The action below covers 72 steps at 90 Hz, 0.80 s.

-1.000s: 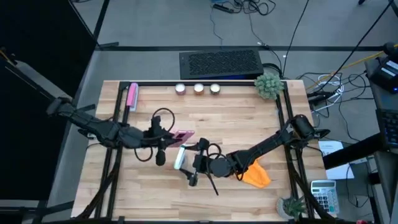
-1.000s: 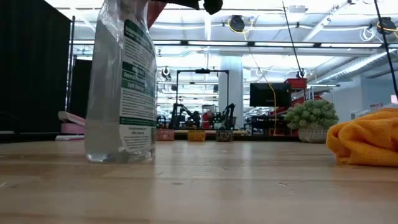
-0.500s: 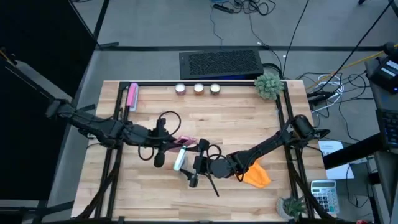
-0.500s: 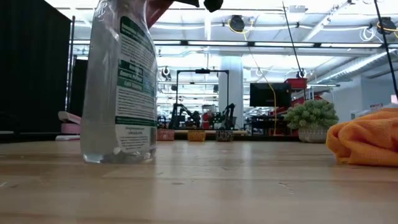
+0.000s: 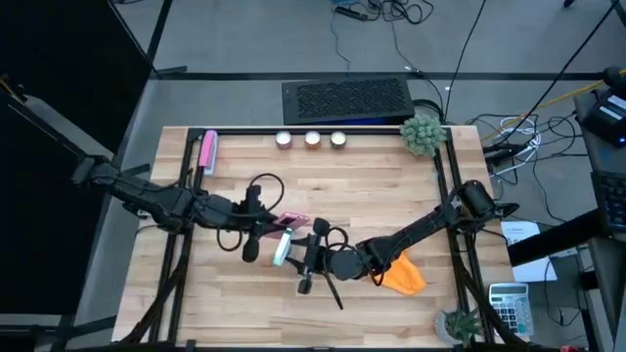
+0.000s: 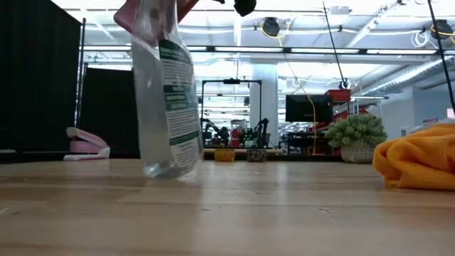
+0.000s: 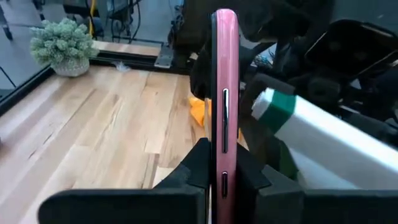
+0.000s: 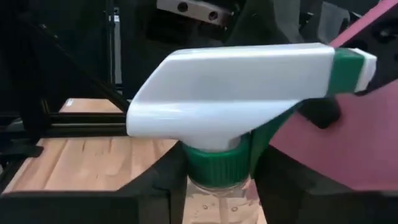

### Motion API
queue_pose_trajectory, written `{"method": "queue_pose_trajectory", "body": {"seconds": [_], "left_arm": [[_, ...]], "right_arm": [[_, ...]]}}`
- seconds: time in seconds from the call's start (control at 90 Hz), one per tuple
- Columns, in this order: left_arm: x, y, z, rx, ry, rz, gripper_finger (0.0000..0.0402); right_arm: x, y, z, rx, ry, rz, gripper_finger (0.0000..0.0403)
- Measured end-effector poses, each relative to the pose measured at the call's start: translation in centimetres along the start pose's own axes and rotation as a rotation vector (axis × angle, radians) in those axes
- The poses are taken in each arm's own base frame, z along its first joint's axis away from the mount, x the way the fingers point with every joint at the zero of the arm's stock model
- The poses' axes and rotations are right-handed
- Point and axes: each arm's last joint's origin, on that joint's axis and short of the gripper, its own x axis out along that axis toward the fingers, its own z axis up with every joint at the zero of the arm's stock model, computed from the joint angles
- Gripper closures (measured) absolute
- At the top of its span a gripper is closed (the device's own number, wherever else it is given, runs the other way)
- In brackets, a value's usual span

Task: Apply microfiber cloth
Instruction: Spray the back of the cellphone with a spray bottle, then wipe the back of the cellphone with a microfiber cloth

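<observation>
The wooden tabletop [image 5: 372, 186] carried everything, and both arms met near its centre. The right arm reached in from 3 o'clock; its end effector [image 5: 311, 256] was closed on the neck of a clear spray bottle [image 6: 165, 107], just under the green collar and white trigger head, and the low view showed the bottle tilted, its base barely on the wood. The left arm came in from 9 o'clock, its end effector [image 5: 266, 223] clamped on a pink-cased smartphone [image 7: 224, 99], held edge-up, just beside the bottle's nozzle.

The microfiber cloth [image 5: 403, 274] lay crumpled in a heap toward 4 o'clock, under the right arm's forearm and behind that arm's end effector, touched by neither. From the right end effector it lay back toward 4 o'clock; from the left one it was well apart, across the bottle. Bunched as it was, it showed no clear long axis. My judgement: the right arm was the nearer, but it would have to set the bottle down first to free its fingers.

The bottle's label [image 6: 179, 92] was green and white with small print I could not read; no brand was legible anywhere.
</observation>
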Motion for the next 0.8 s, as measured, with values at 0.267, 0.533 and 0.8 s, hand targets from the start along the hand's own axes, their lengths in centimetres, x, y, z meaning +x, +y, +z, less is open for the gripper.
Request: {"method": "queue_pose_trajectory", "body": {"seconds": [0.267,0.533,0.8], "left_arm": [[0.0,0.0,0.0,0.001,-0.001,0.004,0.0391],[-0.1,0.2,-0.1,0.012,0.004,0.043,0.0391],[-0.6,0.5,0.0,0.014,0.010,0.080,0.0391]], "right_arm": [[0.2,-0.3,0.1,0.040,-0.005,-0.010,0.0165],[-0.6,-0.6,0.9,0.050,0.016,-0.001,0.0019],[-3.3,-1.8,2.6,0.091,0.158,0.005,0.0019]]}}
